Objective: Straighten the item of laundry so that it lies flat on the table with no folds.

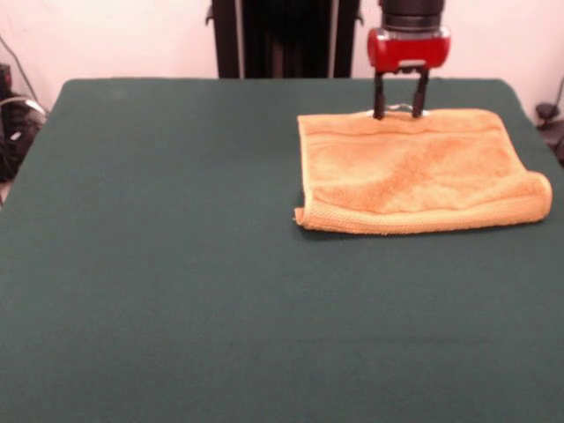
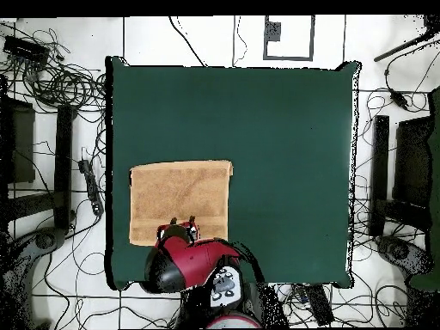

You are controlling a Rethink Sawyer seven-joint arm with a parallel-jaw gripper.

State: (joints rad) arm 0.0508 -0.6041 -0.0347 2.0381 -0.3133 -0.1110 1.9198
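**Gripper at the towel's far edge**

The gripper [image 1: 400, 111] points straight down, its two black fingers [image 1: 379, 97] almost fully open, tips hovering over the far edge of the towel [image 1: 414, 172]. Something small and white shows between the tips; they do not pinch the cloth. In the front view, the orange-tan towel lies on the right side of the green table [image 1: 159, 264], spread mostly flat, with its near edge doubled into a thick fold and its right end rolled up slightly. From overhead, the towel [image 2: 179, 202] sits near the table's [image 2: 284, 155] edge by the arm [image 2: 185, 262].
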